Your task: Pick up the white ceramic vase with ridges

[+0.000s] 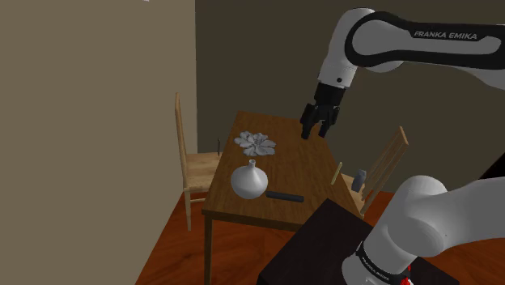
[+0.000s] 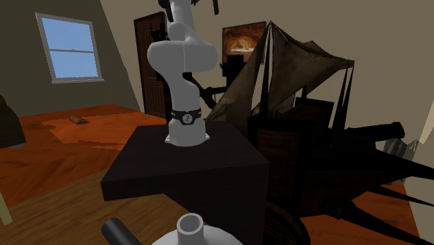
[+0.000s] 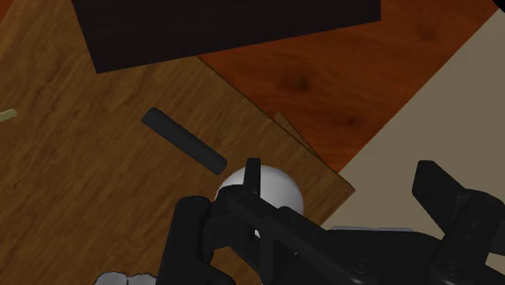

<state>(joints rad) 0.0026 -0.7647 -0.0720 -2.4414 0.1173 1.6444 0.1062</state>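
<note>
The vase (image 1: 249,180) is a grey-white round-bodied piece with a narrow flared neck. It stands upright near the front of a wooden table (image 1: 299,158). My gripper (image 1: 318,123) hangs open above the table's far right part, well apart from the vase and higher than it. In the wrist view the vase's rounded body (image 3: 273,188) shows past the gripper (image 3: 320,219), whose fingers stand apart with nothing between them. The second exterior view has the vase's neck (image 2: 190,226) at its bottom edge.
A black bar (image 1: 285,196) lies just right of the vase in the shoulder view. A pale flower-shaped dish (image 1: 255,143) sits behind it. Wooden chairs flank the table at left (image 1: 193,162) and right (image 1: 382,168). My black stand (image 1: 320,243) is close to the table's front right corner.
</note>
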